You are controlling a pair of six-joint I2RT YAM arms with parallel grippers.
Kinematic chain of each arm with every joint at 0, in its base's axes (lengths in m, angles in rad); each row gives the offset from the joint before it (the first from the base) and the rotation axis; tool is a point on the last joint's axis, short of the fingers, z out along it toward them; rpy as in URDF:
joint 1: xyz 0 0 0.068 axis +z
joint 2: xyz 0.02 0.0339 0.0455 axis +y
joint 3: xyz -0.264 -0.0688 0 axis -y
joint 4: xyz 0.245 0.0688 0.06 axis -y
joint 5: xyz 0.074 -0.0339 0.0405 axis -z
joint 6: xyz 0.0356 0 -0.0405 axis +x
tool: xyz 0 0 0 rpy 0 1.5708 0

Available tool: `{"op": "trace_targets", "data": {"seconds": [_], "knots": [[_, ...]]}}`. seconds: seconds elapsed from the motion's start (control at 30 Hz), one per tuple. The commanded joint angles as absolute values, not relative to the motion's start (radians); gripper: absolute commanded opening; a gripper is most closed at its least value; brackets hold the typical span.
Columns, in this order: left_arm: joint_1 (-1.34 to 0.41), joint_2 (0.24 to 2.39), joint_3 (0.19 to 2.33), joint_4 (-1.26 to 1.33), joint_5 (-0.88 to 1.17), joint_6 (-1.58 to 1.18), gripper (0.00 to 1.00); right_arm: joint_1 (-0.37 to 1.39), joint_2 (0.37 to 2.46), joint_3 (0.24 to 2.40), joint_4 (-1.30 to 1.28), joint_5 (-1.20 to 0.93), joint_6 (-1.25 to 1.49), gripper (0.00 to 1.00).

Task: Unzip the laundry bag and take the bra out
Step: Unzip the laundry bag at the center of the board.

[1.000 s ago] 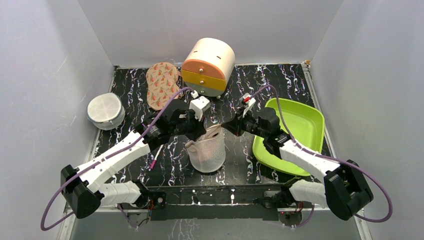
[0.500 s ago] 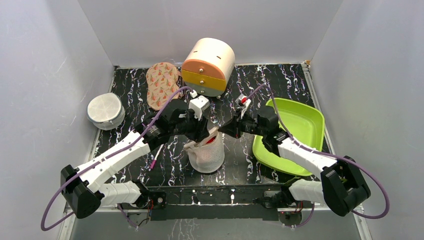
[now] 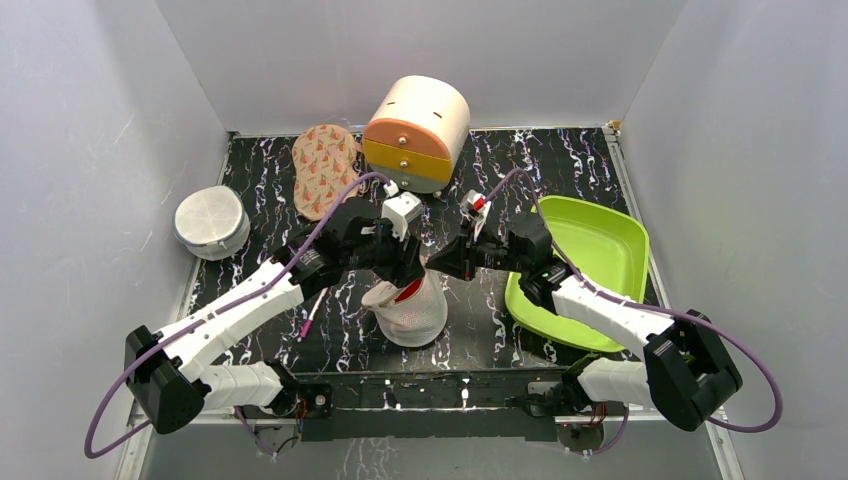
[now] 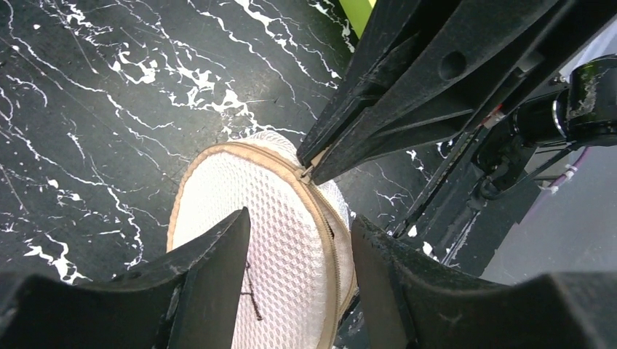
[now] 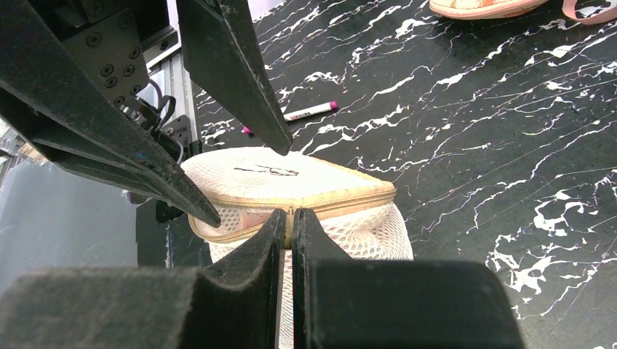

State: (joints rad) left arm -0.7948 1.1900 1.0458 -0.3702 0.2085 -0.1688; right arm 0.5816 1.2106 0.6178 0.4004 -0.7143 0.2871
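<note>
Grey-white walls [image 3: 300,50] on three sides; black marbled counter [image 3: 480,330].

L to R:
- Far L: flat round white mesh case [image 3: 211,222], well apart from the work. Not the task's bag.
- Pink pen [image 3: 310,320] lying near L arm; carrot-print pad [image 3: 323,168] at the back.
- L tool [image 4: 300,222]: fingers half open and closing, nothing gripped yet. Hangs just over the bag's top flap, one finger to each side. Touching mesh or not: can't tell.
- Laundry bag [image 3: 412,315]: centre of counter, standing up, between the two tools. Zip [image 5: 320,200] partly undone and mouth gaping on L side.
- Bra [image 3: 407,291]: red patch showing in the gap, inside the bag.
- Orange/yellow drawer box [image 3: 415,133] behind, not involved.
- R tool [image 5: 289,217]: fingers closed, pinching the bag at the zip rim.
- Green tray [image 3: 595,245] to the R.

Step in hand, as I read it: opening made, L tool closing on the bag's top flap.

To do it well:
- R pinch stays firm and steady so the rim is taut and the bag can't tip.
- When it's time for the bra, L goes in wide at the gap and closes on red fabric only, no mesh.
- Draw out slowly along the opening.
- If the mouth looks too narrow, run the zip further first.
</note>
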Motion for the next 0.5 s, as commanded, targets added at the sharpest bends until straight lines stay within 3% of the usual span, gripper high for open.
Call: {"op": "trace_targets", "data": {"seconds": [0.0,0.27,0.33,0.47], "knots": [[-0.793,1.187,1.072,-0.343,0.257,-0.185,0.49,0.589,1.181,0.674,0.469,-0.73,0.284,0.0],[-0.792,1.232,1.079,-0.361,0.257,-0.187,0.26,0.589,1.169,0.685,0.436,-0.722,0.272,0.0],[-0.793,1.229,1.087,-0.368,0.25,-0.179,0.24,0.588,1.172,0.691,0.42,-0.716,0.267,0.0],[-0.793,1.232,1.094,-0.375,0.26,-0.172,0.32,0.589,1.173,0.692,0.421,-0.715,0.268,0.0]]}}
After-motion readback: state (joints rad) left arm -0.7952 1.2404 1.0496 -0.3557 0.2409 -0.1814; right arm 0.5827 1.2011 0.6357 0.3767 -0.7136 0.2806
